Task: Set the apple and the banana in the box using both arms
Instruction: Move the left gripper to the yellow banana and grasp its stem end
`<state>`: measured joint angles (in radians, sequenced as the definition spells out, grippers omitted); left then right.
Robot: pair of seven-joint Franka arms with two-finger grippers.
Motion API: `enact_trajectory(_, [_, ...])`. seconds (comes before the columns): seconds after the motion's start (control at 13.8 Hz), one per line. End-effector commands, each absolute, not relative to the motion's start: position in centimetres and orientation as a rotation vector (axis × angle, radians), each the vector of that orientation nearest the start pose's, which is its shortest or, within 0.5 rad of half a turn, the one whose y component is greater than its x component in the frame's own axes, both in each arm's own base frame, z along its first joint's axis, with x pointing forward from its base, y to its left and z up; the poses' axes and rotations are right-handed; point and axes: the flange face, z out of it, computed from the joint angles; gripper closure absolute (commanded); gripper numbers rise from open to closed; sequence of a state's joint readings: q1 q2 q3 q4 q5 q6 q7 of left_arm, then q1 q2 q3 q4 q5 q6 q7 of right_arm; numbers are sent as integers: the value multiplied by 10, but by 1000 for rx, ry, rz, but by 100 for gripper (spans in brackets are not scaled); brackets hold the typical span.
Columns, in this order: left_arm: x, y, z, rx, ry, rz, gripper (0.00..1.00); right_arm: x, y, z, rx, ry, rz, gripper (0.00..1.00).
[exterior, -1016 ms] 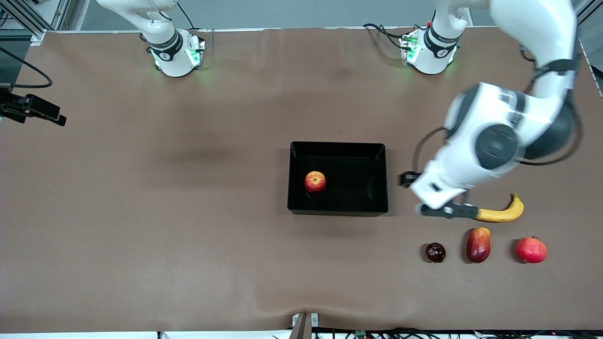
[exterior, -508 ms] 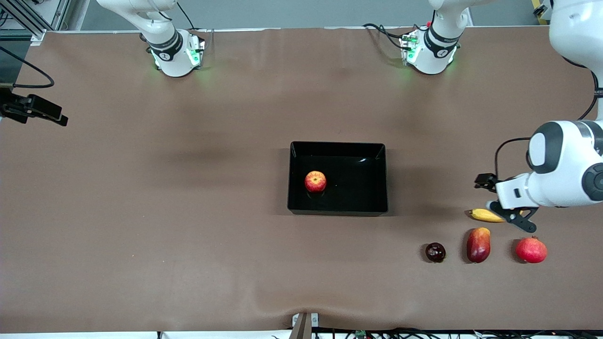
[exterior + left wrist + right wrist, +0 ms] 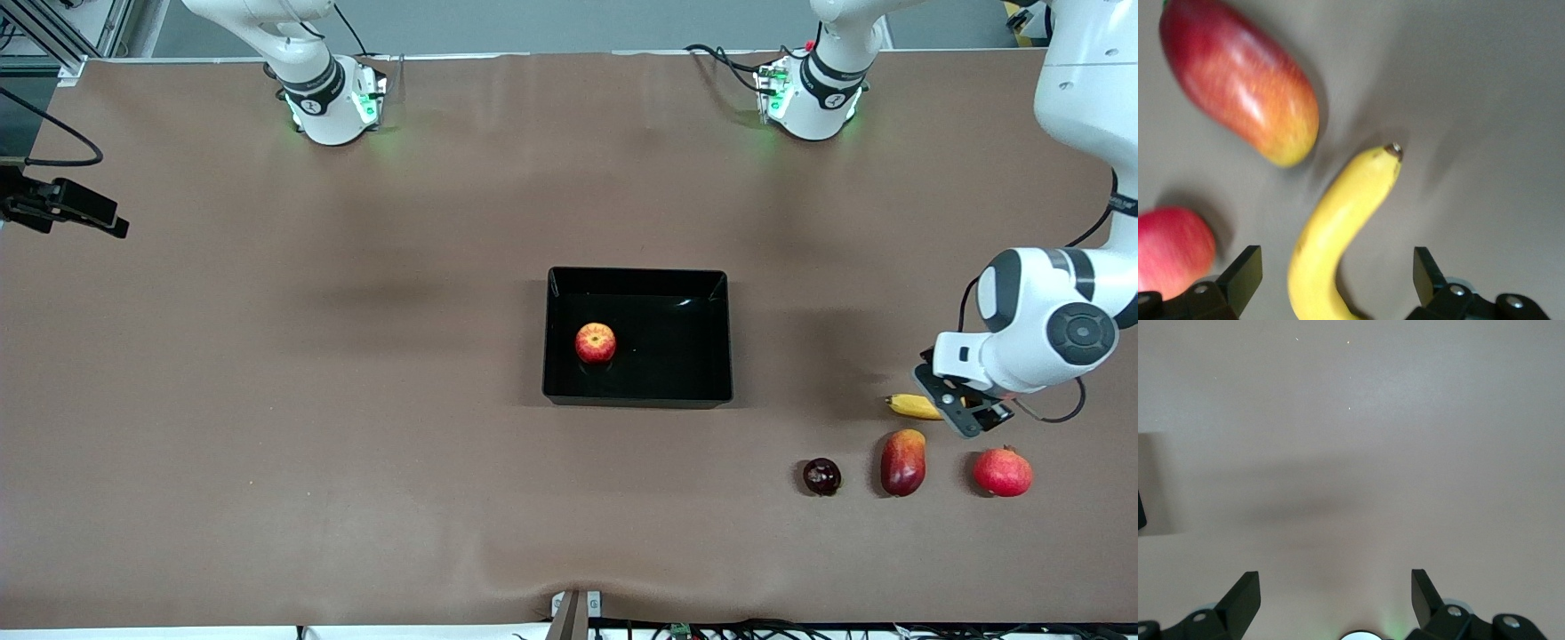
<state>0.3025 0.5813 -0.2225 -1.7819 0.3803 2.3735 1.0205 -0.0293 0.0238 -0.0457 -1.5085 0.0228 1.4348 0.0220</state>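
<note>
The banana (image 3: 914,406) is lying flat on the table (image 3: 356,400), its long axis running along the table's length, with one dark tip pointing toward the box (image 3: 637,391) and the rest being covered by the left gripper (image 3: 965,411). In the left wrist view the banana (image 3: 1338,233) is being straddled by the widely parted fingers (image 3: 1245,273), with no contact being made. The mango (image 3: 902,461) and pomegranate (image 3: 1002,472) are lying nearer the front camera, close beside the banana. The apple (image 3: 595,343) is sitting inside the box. The right gripper (image 3: 1336,600) is being held wide and empty over bare table.
</note>
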Motion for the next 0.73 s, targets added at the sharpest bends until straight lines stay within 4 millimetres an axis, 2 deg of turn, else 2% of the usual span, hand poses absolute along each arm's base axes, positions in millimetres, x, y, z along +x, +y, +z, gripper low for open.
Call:
enact_trajectory(0.0, [665, 87, 217, -2386, 1787, 12, 0, 547, -36, 632, -3110, 142, 157, 0])
enact_trajectory(0.07, [665, 93, 209, -2370, 1814, 5, 0, 548, -34, 632, -3111, 135, 157, 0])
enact_trajectory(0.36, [664, 94, 195, -2361, 1838, -6, 0, 548, -33, 632, -3111, 133, 157, 0])
enact_trajectory(0.44, [664, 93, 194, -2360, 1840, -7, 8, 548, -33, 631, -3111, 133, 159, 0])
enact_trajectory(0.51, [664, 93, 194, -2357, 1840, -4, 30, 548, -33, 631, -3111, 133, 162, 0])
enact_trajectory(0.65, [664, 94, 194, -2358, 1839, -5, 63, 548, -32, 631, -3111, 130, 162, 0])
